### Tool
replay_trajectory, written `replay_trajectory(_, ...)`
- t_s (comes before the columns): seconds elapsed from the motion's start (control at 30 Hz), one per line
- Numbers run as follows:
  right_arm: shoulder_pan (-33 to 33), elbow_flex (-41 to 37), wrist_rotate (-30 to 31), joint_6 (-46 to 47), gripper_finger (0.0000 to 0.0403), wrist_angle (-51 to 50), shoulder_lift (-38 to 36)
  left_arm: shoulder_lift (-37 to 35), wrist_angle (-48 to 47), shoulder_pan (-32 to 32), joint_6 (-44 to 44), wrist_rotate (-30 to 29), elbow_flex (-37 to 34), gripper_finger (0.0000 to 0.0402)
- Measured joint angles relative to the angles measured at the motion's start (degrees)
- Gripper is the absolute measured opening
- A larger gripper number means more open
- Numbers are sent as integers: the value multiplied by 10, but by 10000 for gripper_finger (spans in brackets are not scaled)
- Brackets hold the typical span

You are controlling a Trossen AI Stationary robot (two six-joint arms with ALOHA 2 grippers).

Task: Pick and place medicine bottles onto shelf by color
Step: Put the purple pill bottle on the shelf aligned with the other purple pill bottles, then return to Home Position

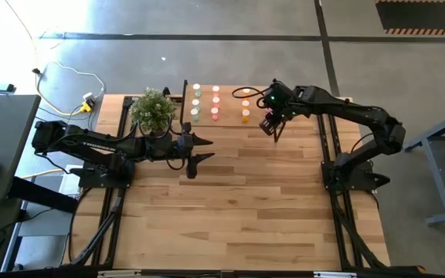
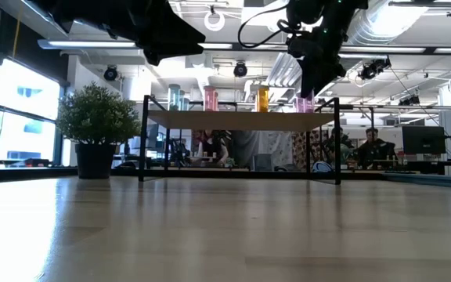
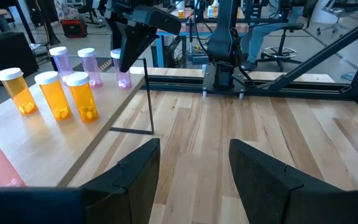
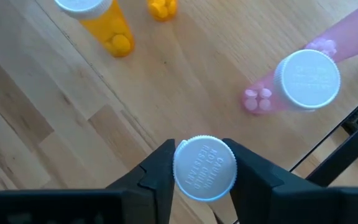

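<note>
The shelf [image 1: 230, 108] stands at the table's far middle, and medicine bottles stand upright on it in rows by colour: green [image 1: 196, 100], pink [image 1: 215, 102], orange [image 1: 246, 108] and magenta [image 3: 92, 65]. My right gripper [image 4: 204, 168] hangs over the shelf's right end, shut on one magenta bottle [image 3: 123, 76]. A second pinkish bottle [image 4: 306, 78] stands just beside it. My left gripper [image 3: 194, 168] hovers open over the table in front of the shelf, holding nothing. My right gripper pinches the magenta bottle's white cap [image 4: 188, 168] between its two fingers, one on each side of the round cap. The fingers come steeply from above, pointing down. The bottle is upright, its base on the shelf top near the right near corner.
A potted plant [image 1: 153, 108] stands on the table just left of the shelf, close to my left arm. Bare wooden table [image 1: 246, 201] stretches from the shelf to the near edge. People sit in the room beyond the table [image 2: 370, 145].
</note>
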Motion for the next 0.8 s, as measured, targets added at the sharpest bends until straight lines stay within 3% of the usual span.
replay_trajectory(0.33, 0, 0, 28, -3, 170, 5, 0, 0, 0, 0, 0, 0, 0, 184)
replay_trajectory(0.8, 0, 0, 23, -9, 174, 11, -15, 0, 1, 0, -5, 1, 0, 184)
